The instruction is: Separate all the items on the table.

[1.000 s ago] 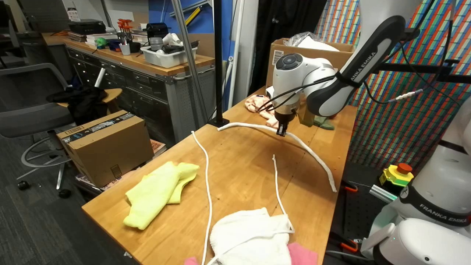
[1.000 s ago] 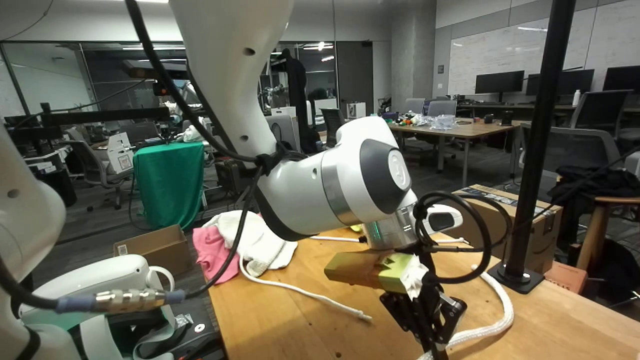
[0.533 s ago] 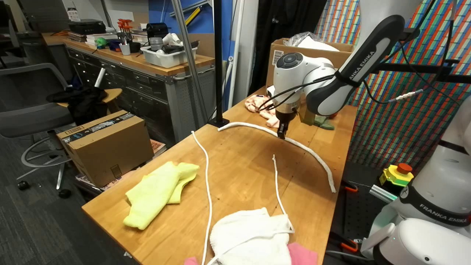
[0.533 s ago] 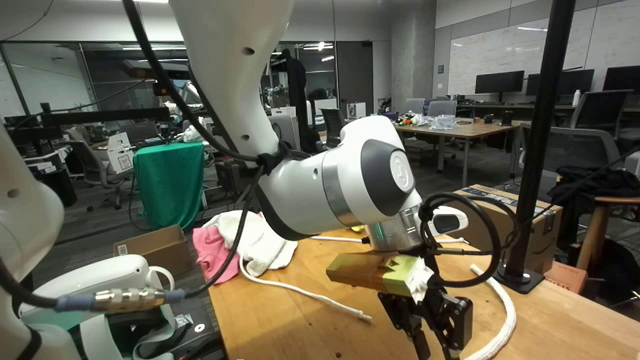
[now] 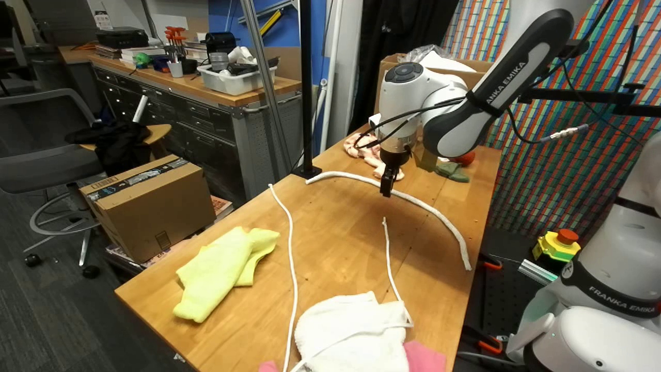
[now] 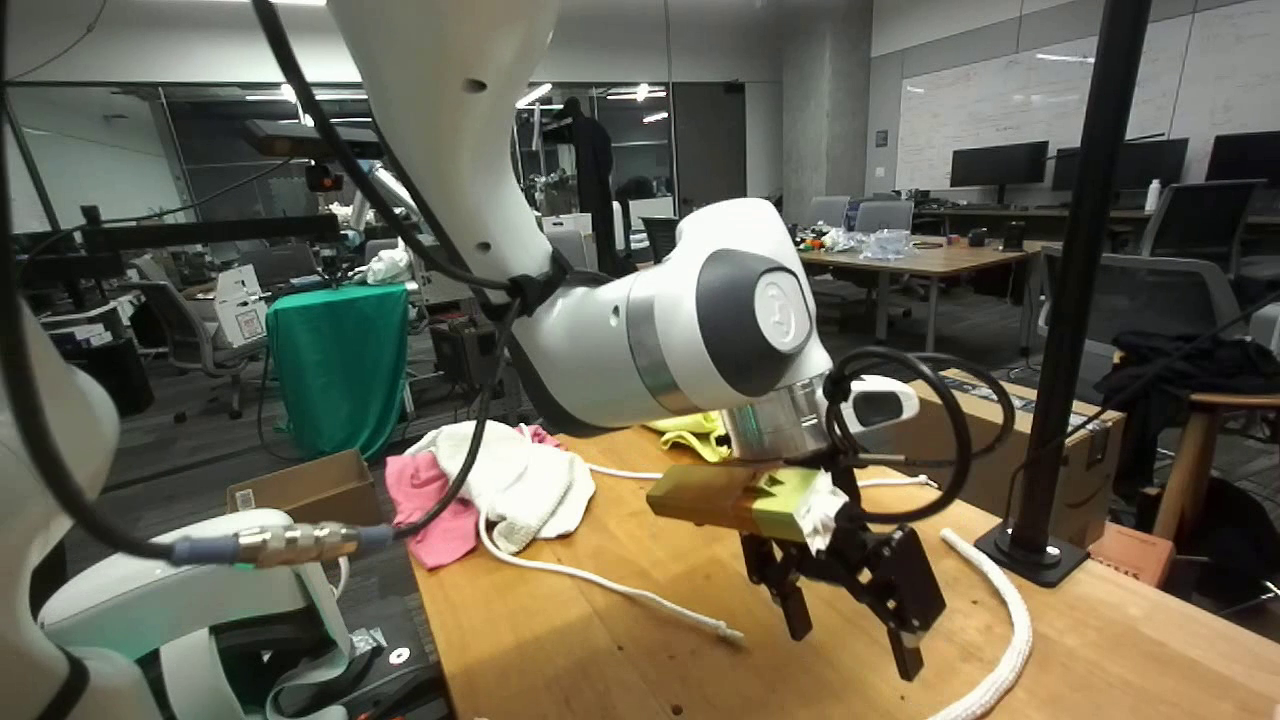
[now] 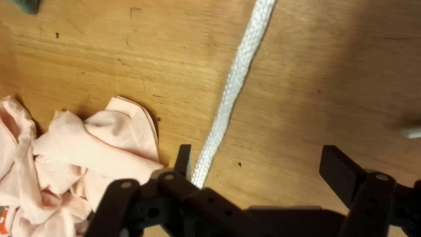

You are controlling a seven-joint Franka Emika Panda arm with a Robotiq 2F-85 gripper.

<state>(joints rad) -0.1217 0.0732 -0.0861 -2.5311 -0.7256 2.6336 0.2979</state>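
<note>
Yellow cloth (image 5: 222, 279) lies alone at the left of the table (image 5: 335, 232) in an exterior view. Next rightward, a thin white cord (image 5: 291, 248) runs across the white cloth (image 5: 351, 315), which sits on pink cloth (image 5: 426, 356), a heap probably yet to be parted. Farther back, pinkish-beige cloth (image 7: 108, 144) lies crumpled just beside the thick white rope (image 7: 231, 92). Fresh change comes here: the gripper (image 6: 852, 645), closed on that rope a second ago, now hangs above the table, fingers spread wide, nothing between them. The rope stays down in an arc, so placing it is likely finished. Rightward again, a green object (image 5: 453, 171) and red ball (image 5: 466, 158) sit close, touching or not I cannot tell; they may want separating.
</note>
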